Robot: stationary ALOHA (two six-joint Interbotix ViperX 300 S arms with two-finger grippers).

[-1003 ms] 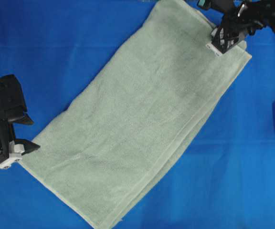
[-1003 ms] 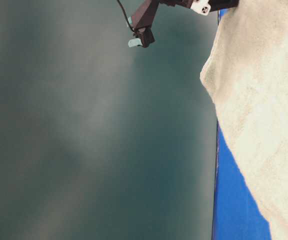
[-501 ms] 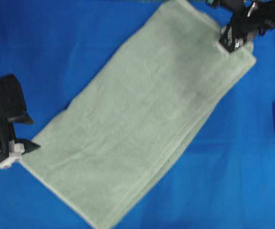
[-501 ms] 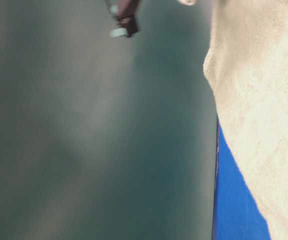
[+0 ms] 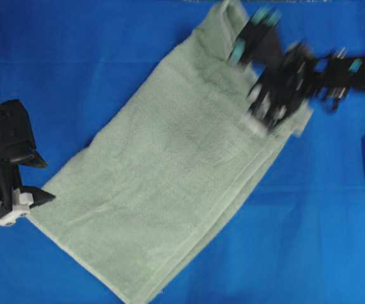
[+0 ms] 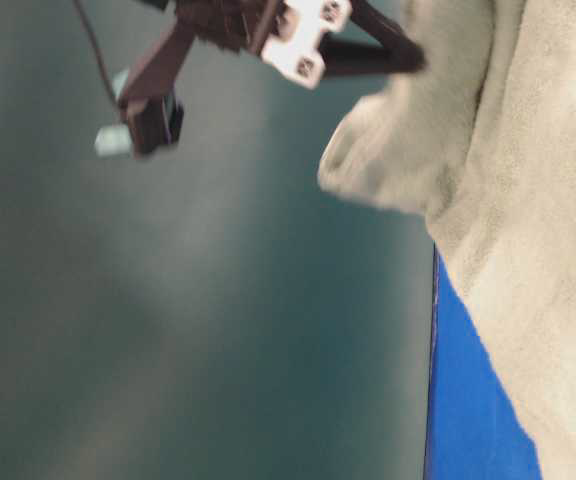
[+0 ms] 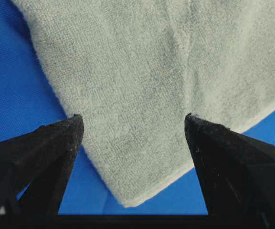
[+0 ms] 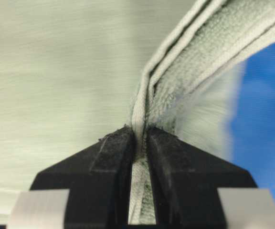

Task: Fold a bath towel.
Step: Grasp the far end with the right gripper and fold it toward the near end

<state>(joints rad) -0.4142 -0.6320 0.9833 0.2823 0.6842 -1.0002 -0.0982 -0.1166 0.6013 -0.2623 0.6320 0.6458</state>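
**Towel corner carried inward**

Since a second ago, the right end effector (image 5: 262, 120) has swung from the far corner inward over the bath towel (image 5: 170, 171), dragging pinched hem layers; motion blur smears its outline. Fuzzy sage terry lies diagonally on the blue tabletop (image 5: 75, 57), its lower edge cut off. Beside the near corner, the left end effector (image 7: 132, 129) gapes wide, holding nothing.

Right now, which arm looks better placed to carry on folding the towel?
The right. Its pincer is shut on the bath towel edge and lifts it; the left pincer is open, with only a corner between its tips.
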